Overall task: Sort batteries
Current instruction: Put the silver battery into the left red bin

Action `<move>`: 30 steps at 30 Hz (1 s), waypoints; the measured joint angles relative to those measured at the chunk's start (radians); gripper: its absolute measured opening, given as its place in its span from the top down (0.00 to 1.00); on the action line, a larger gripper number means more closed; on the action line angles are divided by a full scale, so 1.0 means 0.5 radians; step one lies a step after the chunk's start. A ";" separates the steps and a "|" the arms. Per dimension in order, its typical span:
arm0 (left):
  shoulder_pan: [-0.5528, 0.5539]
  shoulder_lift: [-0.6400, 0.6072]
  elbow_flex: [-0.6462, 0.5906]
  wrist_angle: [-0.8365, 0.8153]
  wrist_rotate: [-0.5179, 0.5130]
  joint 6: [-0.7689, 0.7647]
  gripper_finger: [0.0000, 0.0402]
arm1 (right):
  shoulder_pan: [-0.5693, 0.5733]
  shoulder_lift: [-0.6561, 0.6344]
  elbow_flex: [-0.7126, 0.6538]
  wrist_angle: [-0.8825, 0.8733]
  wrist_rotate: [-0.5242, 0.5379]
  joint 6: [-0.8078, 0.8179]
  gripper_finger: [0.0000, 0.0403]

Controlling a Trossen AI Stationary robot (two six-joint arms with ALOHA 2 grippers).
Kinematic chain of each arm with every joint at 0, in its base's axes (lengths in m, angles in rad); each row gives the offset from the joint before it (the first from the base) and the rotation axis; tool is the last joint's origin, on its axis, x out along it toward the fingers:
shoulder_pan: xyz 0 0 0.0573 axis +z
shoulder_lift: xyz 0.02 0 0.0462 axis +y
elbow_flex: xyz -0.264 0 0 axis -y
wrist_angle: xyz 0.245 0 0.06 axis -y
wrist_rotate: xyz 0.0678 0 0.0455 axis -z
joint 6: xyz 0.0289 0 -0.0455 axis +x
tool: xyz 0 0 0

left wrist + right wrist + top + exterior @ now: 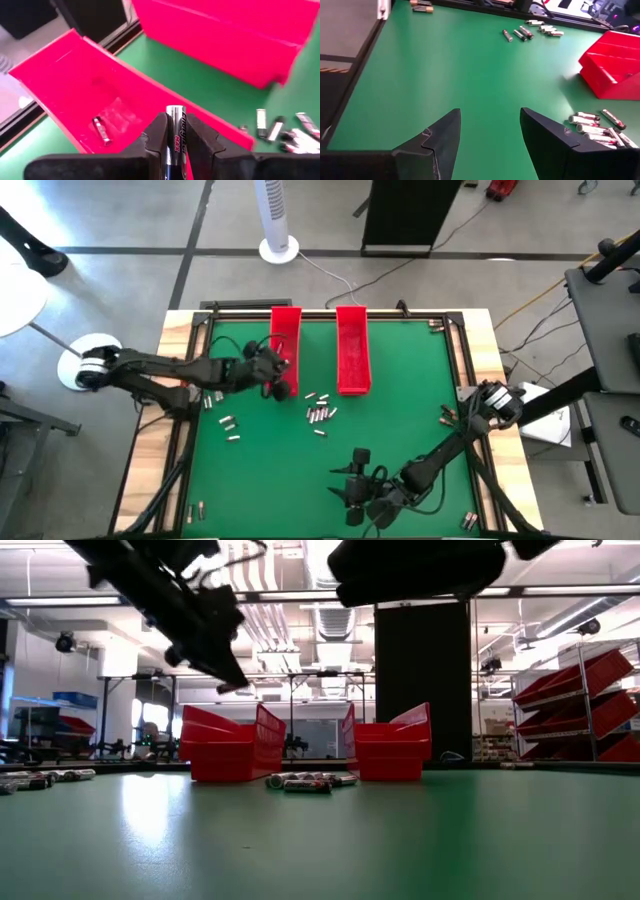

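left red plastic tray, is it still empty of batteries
No, the left wrist view shows one small cylindrical battery lying inside the left long red plastic tray, below the left gripper.

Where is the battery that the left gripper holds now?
The battery is pinched in the left gripper, above the near end of the left red tray.

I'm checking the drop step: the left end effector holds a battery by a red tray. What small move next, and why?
Probably open the left end effector to drop the battery. It looks poised over the near end of the left red tray, where one battery already lies. The right end effector waits open, low over the mat.
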 joint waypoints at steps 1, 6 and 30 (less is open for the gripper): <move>0.022 0.037 0.011 0.001 0.013 0.003 0.90 | 0.009 0.000 -0.003 0.000 0.000 -0.001 0.51; 0.061 0.235 0.092 0.001 -0.034 0.015 0.83 | 0.035 0.001 -0.016 -0.010 0.013 -0.029 0.51; -0.714 -0.212 -0.066 0.499 -0.704 -0.314 0.50 | -0.406 0.003 -0.438 0.210 -0.083 0.246 0.51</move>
